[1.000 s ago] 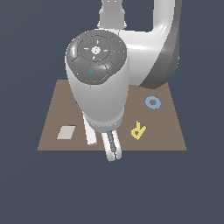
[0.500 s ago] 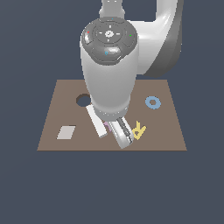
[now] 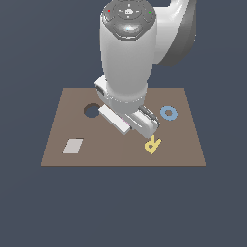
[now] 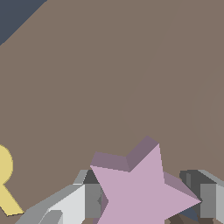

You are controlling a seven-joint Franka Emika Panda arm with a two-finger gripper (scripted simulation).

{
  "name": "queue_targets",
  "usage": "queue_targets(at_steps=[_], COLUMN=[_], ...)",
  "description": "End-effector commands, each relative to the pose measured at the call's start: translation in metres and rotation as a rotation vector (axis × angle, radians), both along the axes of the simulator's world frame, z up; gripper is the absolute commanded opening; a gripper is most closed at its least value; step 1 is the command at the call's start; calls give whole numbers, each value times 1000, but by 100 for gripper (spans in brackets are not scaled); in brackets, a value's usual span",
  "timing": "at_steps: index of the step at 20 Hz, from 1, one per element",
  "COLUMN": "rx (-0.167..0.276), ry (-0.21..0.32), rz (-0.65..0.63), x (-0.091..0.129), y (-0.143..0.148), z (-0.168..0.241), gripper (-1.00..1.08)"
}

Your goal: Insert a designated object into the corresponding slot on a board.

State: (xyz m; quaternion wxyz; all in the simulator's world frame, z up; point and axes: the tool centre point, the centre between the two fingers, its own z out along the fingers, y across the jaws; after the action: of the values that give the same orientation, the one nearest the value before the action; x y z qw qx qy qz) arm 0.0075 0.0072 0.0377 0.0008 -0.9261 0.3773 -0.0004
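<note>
1. Pinching the pink star (image 4: 146, 192) between the two fingers (image 4: 83, 201) of the gripper (image 4: 146, 203) — one pad on each side, star flat and filling the gap.
2. Just beyond one finger, apart from it: yellow R-shaped piece (image 4: 5, 183) lying on the brown board (image 4: 131, 78).
3. Farther off in the exterior view — blue ring (image 3: 168, 113), dark round hole (image 3: 90, 110), pale grey patch (image 3: 73, 146).
4. Star-shaped slot: partly visible under the star in the wrist view, hidden by the arm in the exterior view.
</note>
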Motion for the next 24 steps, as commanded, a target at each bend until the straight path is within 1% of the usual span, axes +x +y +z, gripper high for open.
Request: queue_targets(at_steps=[1, 6, 12, 18, 24], rx=[0, 0, 0, 0, 0], ry=[-1, -1, -2, -1, -1], rz=[83, 208, 308, 354, 356], x=[-12, -31, -45, -52, -52], y=[0, -3, -8, -11, -12], z=[1, 2, 2, 3, 1], gripper=[-100, -100, -100, -100, -100])
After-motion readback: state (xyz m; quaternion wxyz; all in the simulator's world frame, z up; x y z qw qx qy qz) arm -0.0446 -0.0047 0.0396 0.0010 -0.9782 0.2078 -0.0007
